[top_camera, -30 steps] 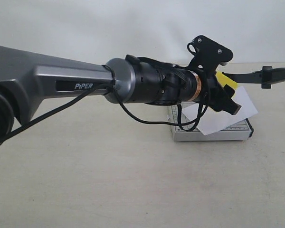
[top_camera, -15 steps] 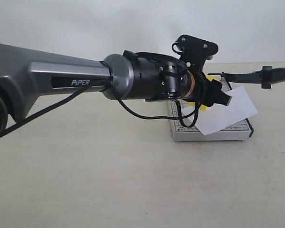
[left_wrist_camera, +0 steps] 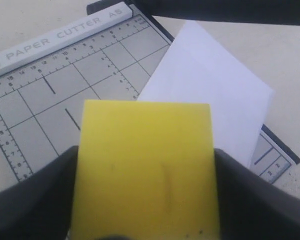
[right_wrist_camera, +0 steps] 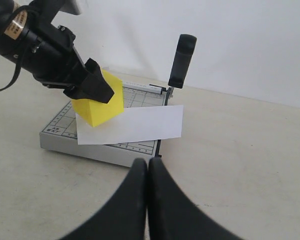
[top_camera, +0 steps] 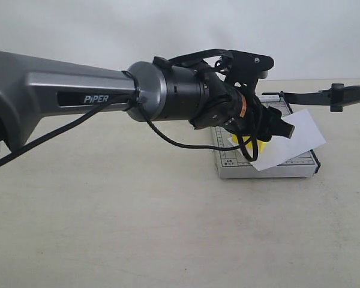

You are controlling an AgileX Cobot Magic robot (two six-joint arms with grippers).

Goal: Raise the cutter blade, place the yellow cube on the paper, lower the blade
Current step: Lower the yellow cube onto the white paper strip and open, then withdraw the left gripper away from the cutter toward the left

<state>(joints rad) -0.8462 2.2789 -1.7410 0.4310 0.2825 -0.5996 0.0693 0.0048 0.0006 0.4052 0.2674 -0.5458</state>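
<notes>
My left gripper [top_camera: 270,129] is shut on the yellow cube [left_wrist_camera: 145,170], one black finger [left_wrist_camera: 35,205] on each side. The cube [top_camera: 255,146] hangs low over the grey gridded cutter base [top_camera: 270,169], at the left end of the white paper [top_camera: 297,138]. Whether the cube [right_wrist_camera: 102,107] touches the paper [right_wrist_camera: 140,125] I cannot tell. The cutter blade [top_camera: 315,96] is lifted off the base, and its thick handle [right_wrist_camera: 182,55] stands up at the far right corner. My right gripper [right_wrist_camera: 148,162] is shut on nothing, short of the base's near right corner.
The left arm's grey forearm [top_camera: 78,96] crosses the exterior view from the left, with a black cable [top_camera: 186,147] looping under it. The paper [left_wrist_camera: 210,80] lies askew and overhangs the base's right edge. Beige tabletop [top_camera: 168,228] surrounds the cutter, and a white wall stands behind.
My left gripper has turned at the wrist and carried the cube down and to the left, from near the blade's hinge to just over the base. Blade, paper and right gripper have not moved.
</notes>
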